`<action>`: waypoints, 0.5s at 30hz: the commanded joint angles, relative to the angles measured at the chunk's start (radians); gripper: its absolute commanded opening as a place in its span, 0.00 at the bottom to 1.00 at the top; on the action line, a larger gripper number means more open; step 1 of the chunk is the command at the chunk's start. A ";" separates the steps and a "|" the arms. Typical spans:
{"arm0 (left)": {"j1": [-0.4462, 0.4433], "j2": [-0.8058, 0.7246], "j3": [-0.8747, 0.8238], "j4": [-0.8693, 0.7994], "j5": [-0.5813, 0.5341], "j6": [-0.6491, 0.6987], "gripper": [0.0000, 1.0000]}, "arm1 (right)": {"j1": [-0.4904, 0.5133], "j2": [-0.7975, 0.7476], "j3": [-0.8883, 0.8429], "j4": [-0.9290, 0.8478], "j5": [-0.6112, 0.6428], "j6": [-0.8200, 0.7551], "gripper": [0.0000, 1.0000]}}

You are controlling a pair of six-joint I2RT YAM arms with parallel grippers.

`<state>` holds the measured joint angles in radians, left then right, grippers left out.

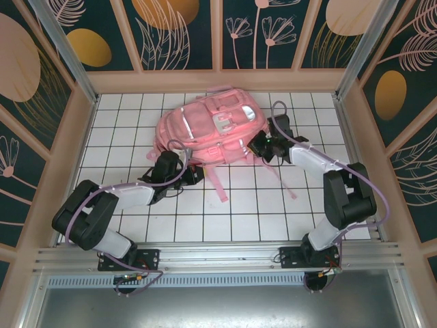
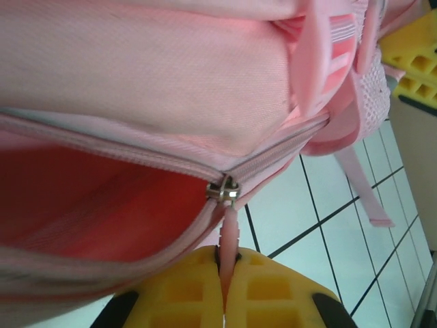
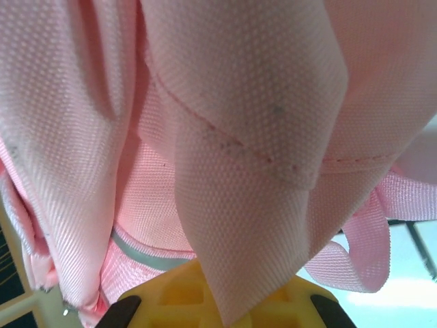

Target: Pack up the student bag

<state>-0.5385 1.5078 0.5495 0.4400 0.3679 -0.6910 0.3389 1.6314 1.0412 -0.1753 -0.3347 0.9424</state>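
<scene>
Pink student bag (image 1: pixel 208 130) lies at the back middle of the white tiled surface (image 1: pixel 136 130).
Fine dotted weave, pale reflective strips, red lining inside the open zip. Left tool (image 2: pixel 225 301) is clamped on the pink zip pull (image 2: pixel 230 229) below the metal slider (image 2: pixel 224 190). Right tool (image 3: pixel 225 301) is clamped on a fabric flap (image 3: pixel 239 225).

Student bag (image 1: pixel 205 126) lies rearward on the table (image 1: pixel 273 212).
</scene>
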 commanded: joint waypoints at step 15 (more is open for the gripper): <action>-0.019 -0.108 0.065 -0.369 -0.110 0.058 0.00 | -0.214 0.162 0.248 -0.064 0.356 -0.135 0.00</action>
<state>-0.5690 1.4231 0.6331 0.2577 0.3309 -0.6430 0.2352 1.7710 1.2236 -0.3183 -0.2619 0.8497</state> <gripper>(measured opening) 0.050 0.052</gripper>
